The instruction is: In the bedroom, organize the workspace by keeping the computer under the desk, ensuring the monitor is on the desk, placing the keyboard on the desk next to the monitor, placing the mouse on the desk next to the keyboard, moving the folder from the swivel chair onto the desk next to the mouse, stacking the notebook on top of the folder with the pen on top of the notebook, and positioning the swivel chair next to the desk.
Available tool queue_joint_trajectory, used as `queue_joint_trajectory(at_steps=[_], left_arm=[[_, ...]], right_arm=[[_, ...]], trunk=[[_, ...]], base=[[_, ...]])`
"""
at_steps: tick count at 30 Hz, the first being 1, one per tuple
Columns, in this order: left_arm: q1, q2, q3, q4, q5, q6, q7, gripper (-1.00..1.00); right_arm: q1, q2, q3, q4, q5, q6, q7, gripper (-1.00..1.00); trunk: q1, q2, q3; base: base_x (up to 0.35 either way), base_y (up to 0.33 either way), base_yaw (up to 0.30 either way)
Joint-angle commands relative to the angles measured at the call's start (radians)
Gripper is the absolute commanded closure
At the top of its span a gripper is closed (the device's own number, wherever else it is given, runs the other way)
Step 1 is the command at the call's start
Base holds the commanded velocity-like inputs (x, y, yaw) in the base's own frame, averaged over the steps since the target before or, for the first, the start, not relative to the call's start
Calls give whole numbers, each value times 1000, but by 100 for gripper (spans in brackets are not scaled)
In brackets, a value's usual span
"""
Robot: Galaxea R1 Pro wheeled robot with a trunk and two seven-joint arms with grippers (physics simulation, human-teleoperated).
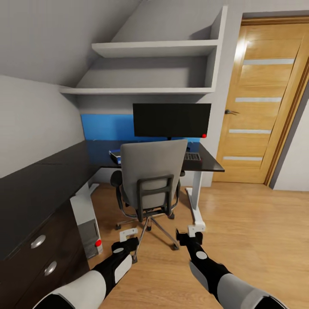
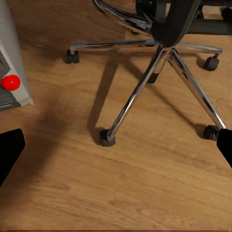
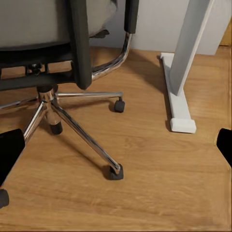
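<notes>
The swivel chair (image 1: 148,180) stands at the desk (image 1: 51,180) with its grey back towards me, hiding its seat. Its chrome star base (image 2: 140,87) (image 3: 77,125) lies just ahead of both grippers. The monitor (image 1: 171,120) stands on the desk behind the chair, and part of the keyboard (image 1: 192,156) shows to the right of the backrest. A flat blue item (image 1: 115,155) lies on the desk left of the backrest; I cannot tell whether it is the folder or the notebook. The computer (image 1: 88,227) (image 2: 9,72) stands under the desk at the left. My left gripper (image 1: 124,246) (image 2: 116,150) and right gripper (image 1: 185,236) (image 3: 116,150) hang open and low over the floor, holding nothing. The mouse and pen are out of view.
Dark drawers with silver knobs (image 1: 37,241) are at my near left. The desk's white leg and foot (image 1: 196,206) (image 3: 179,96) stand right of the chair. A wooden door (image 1: 262,103) is at the back right, with open wood floor (image 1: 257,240) before it. White shelves (image 1: 154,47) hang above.
</notes>
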Motion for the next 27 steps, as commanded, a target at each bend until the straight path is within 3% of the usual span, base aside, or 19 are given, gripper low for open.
queue_joint_trajectory(at_steps=[1, 8, 16, 19, 25, 26, 27], left_arm=[[-1, 0, -9, 11, 11, -6, 5, -100], [-1, 0, -8, 176, 9, -9, 4, -100], [21, 3, -8, 221, 10, -26, 3, -100], [57, 10, -8, 223, 10, -61, 2, -100], [182, 27, -10, 225, 8, -200, 0, -100], [225, 28, -11, 225, 6, -221, 2, -100], [305, 69, -12, 225, 6, -255, -3, -100]], right_arm=[[-1, 0, 9, 25, -9, -11, -5, -100], [5, 3, 10, 234, -10, -168, -3, -100], [102, -1, 8, 282, -7, -257, -4, -100], [137, -2, 8, 285, -7, -274, -5, -100], [206, -6, 6, 288, -11, -287, -6, -100], [224, -9, 4, 288, -20, -287, -7, -100], [262, -13, 4, 289, -86, -288, -6, -100]], trunk=[[-4, 7, 2], [-31, 56, 24], [-62, 112, 49], [-73, 133, 59], [-96, 175, 77], [-100, 182, 81], [-104, 189, 84]], base=[[0, 0, 0], [0, 0, 0], [0, 0, 0], [0, 0, 0], [0, 0, 0], [0, 0, 0], [0, 0, 0]])
